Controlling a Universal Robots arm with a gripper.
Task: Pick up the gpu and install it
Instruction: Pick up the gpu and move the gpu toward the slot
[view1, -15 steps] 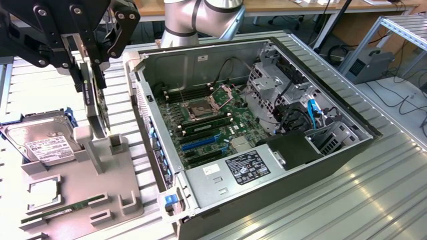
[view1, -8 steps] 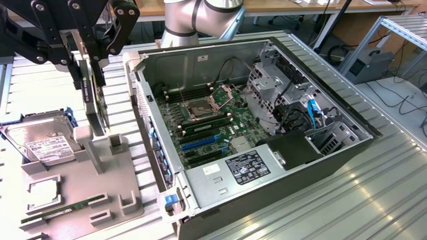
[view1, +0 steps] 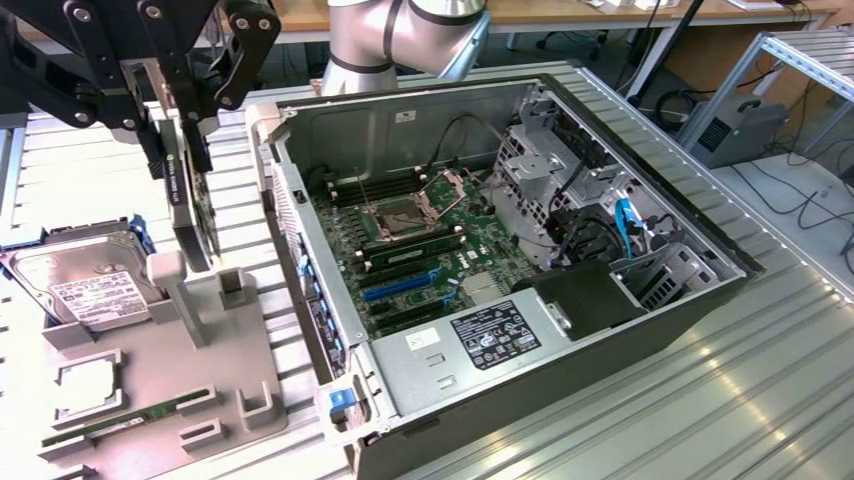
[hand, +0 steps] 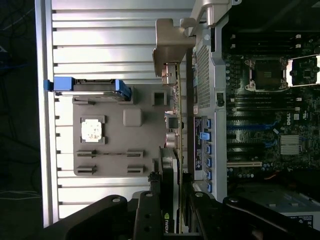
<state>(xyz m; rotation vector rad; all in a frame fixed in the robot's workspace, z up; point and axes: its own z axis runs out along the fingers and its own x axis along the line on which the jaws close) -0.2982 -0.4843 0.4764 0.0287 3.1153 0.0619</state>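
The jaws are part closed and clamped on the gpu (view1: 194, 210): in the wrist view the card's thin edge is pinched between the two black fingers (hand: 150, 200), w/ a green logo visible at the grip. The gripper (view1: 171, 125) is held high at the exterior view's far left. The card hangs by its long edge beneath it, long axis approx. level, and the silver bracket (hand: 170, 45) is at the far end.

The low edge is seen just above the grey holder tray (view1: 147, 370), near its upright posts; whether it is fully clear of them cannot be told. A hard drive (view1: 87, 290) lies beside the tray on the exterior view's left. The open pc case (view1: 441, 100) lies to the exterior view's right, w/ the motherboard (view1: 414, 250) exposed and its blue slots (view1: 400, 285) unoccupied, so the card is judged lifted but not installed.

For this carry, the grip is best kept firm and the card plumb, since a thin card held by one edge may swing or twist. Clearance from the posts and the case's near wall should be checked.
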